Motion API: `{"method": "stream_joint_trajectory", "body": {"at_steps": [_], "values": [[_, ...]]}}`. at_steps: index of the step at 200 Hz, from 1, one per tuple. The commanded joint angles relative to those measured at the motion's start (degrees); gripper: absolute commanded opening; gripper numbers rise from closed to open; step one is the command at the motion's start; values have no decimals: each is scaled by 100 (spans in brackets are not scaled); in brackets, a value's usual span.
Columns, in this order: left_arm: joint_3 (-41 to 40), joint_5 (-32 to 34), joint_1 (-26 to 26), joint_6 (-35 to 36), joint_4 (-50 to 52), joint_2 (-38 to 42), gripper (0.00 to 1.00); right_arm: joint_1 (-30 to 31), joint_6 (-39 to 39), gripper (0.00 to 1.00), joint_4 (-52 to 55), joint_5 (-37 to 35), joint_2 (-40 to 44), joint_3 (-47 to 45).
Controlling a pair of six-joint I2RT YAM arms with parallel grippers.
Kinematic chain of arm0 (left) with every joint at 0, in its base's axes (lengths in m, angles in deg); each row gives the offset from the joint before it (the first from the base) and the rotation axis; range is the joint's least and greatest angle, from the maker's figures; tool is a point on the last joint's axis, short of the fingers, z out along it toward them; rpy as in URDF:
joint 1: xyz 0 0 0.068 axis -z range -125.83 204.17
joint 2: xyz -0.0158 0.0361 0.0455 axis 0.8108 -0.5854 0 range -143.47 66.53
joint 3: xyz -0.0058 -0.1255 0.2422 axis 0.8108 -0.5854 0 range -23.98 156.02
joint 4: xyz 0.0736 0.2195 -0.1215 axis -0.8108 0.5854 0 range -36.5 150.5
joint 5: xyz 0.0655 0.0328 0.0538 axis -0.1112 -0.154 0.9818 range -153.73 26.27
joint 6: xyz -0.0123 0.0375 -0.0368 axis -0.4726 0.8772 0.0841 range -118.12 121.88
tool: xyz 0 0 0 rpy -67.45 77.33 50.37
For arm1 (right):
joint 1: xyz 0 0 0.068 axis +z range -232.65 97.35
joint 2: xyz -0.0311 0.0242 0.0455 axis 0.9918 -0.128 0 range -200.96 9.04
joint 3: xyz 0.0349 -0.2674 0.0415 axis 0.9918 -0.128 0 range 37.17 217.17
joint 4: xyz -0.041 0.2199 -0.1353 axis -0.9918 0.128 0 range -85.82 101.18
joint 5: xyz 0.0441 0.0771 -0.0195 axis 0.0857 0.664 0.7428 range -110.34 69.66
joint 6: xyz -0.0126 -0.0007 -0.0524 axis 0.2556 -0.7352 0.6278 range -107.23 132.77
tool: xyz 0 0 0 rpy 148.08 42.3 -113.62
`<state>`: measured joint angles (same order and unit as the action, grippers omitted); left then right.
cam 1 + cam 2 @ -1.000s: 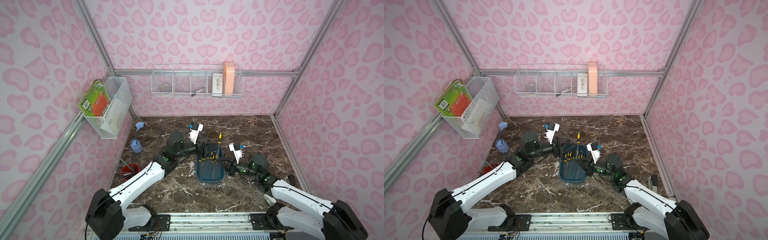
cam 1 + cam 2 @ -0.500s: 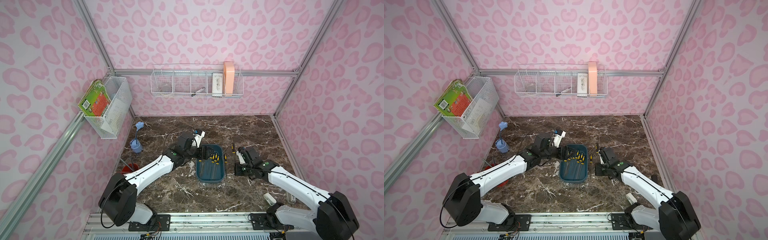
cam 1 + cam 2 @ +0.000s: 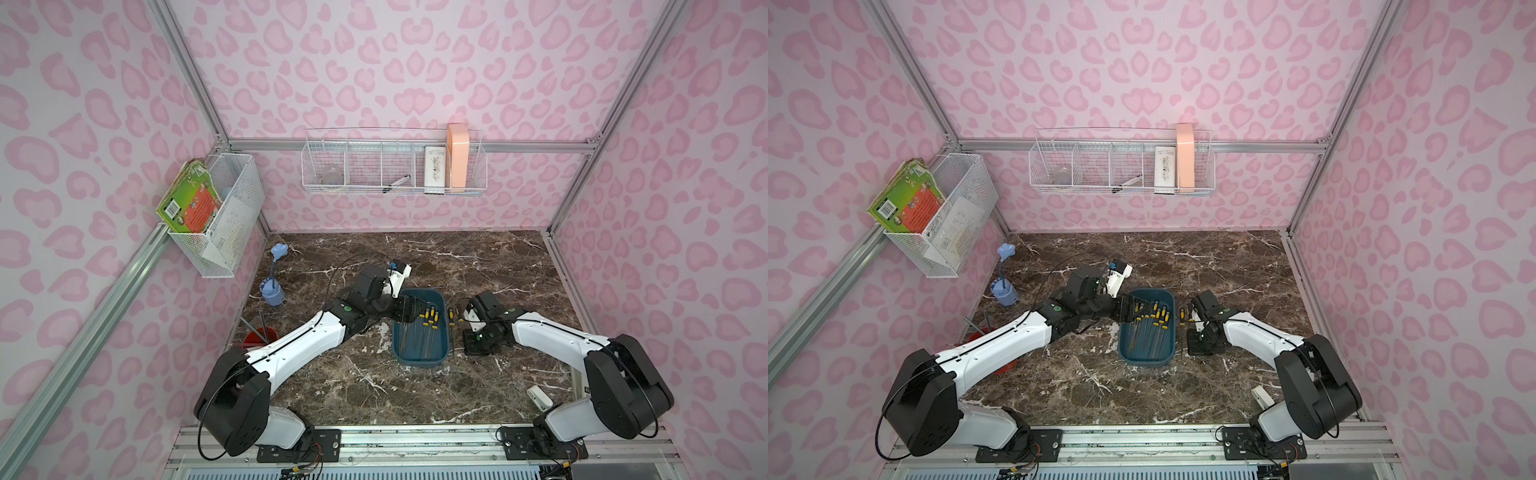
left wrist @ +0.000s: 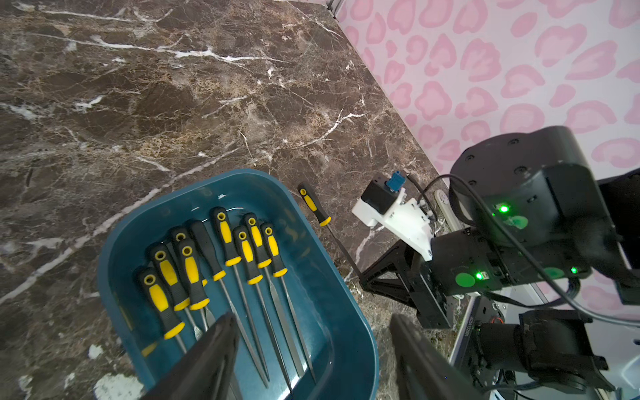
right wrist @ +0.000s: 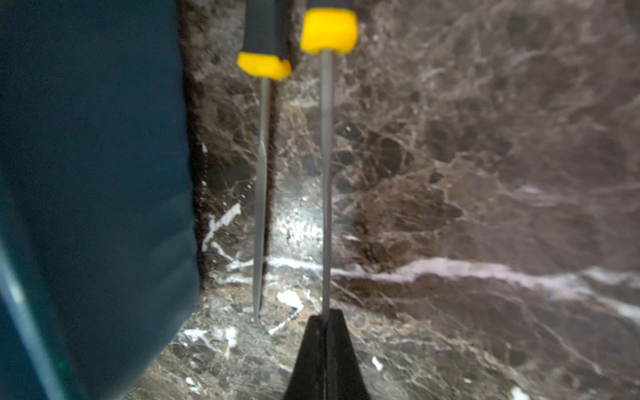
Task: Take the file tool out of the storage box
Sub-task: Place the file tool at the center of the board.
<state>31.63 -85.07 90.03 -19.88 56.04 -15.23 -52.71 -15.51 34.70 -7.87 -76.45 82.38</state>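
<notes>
Marble tabletop (image 5: 450,173): right gripper (image 5: 323,322) clamps file (image 5: 325,173) by its shaft beside storage box (image 5: 86,173).
Tip-end pinch may let it pivot onto the loose file (image 5: 260,190); left gripper (image 4: 311,322) hangs open, empty.

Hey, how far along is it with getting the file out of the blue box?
Done: one file lies on the marble beside the storage box. In hand: the right gripper is shut on a second file, already outside the box. Left: release it; the left gripper hangs open over several files still inside.
</notes>
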Motion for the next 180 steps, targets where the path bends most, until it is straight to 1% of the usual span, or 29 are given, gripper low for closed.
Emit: {"method": "stream_joint_trajectory", "body": {"at_steps": [1, 18, 53, 87, 113, 147, 180], "values": [[4, -133, -8, 164, 78, 4, 73, -20, -25, 0, 69, 317, -108, 35], [-33, -319, -8, 154, -49, -24, 73, -127, -181, 0, -93, 471, -74, -86], [-62, -409, -6, 146, -105, -57, 74, -123, -378, 0, -216, 519, -61, -174], [-157, -751, -3, 87, -430, -77, 74, -62, -635, 0, -308, 561, -128, -311], [-125, -698, -8, 85, -344, -81, 74, -123, -743, 0, -502, 509, -14, -542], [-98, -765, -4, 66, -335, -139, 74, -75, -729, 0, -531, 534, -217, -467], [-86, -778, 0, 62, -325, -187, 74, -170, -724, 0, -566, 462, -169, -497]]}}
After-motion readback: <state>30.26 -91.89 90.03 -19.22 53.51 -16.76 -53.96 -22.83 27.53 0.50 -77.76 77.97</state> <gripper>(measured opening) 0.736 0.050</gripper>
